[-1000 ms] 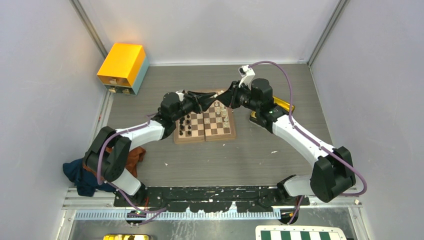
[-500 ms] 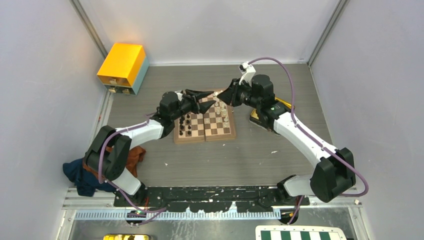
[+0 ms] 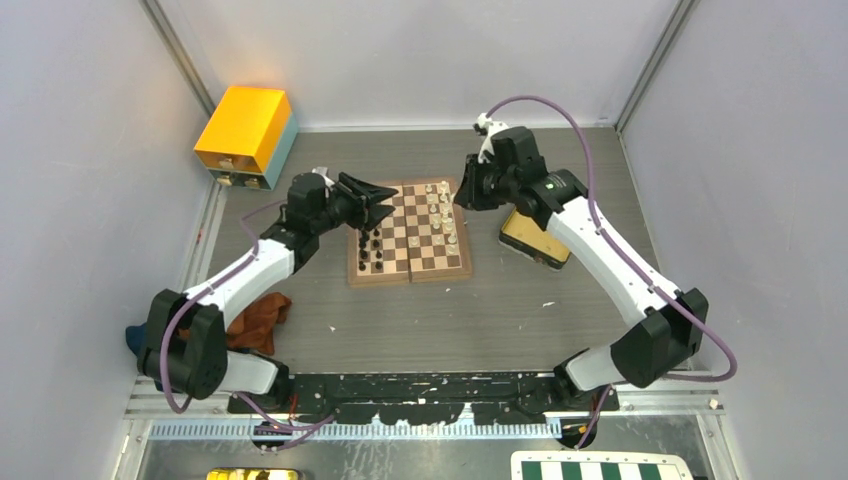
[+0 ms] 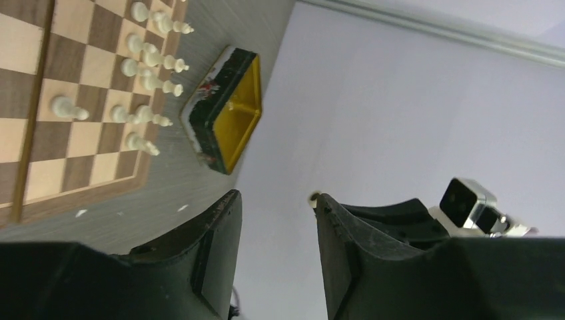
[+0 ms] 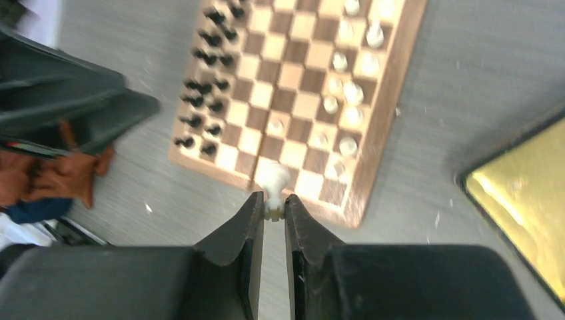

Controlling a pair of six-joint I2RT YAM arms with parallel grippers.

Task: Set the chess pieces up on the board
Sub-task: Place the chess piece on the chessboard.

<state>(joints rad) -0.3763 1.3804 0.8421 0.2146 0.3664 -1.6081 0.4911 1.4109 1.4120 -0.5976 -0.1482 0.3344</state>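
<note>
My right claw (image 5: 273,203) was pinched tight on one cream-white piece (image 5: 275,179), gripping it by its narrow head end with the wider base poking out past my fingertips. From above, that claw (image 3: 463,195) hung at the far right edge of the board (image 3: 410,277), which lay flat in the middle of the grey table (image 3: 420,330).

My left claw (image 4: 276,200) had its fingers parted with nothing between them. It hovered over the board's far left corner (image 3: 385,203).

Black pieces (image 5: 206,100) crowded the left columns in two ragged rows. The white pieces (image 5: 346,93) stood scattered down the right columns, not lined up, so the squares below my held piece were hemmed in by them. The middle columns were bare but for one white piece.

Just beside the board's right edge lay the gold tray (image 3: 530,242), dark-walled and yellow inside (image 4: 243,120), under my right forearm. A yellow box (image 3: 245,130) sat in the far left corner, well apart. A rust-orange cloth (image 3: 262,312) lay by my left arm, with a dark blue one (image 3: 135,338) next to it. A green-and-white checkered board (image 3: 600,468) showed at the near edge, behind my bases.
</note>
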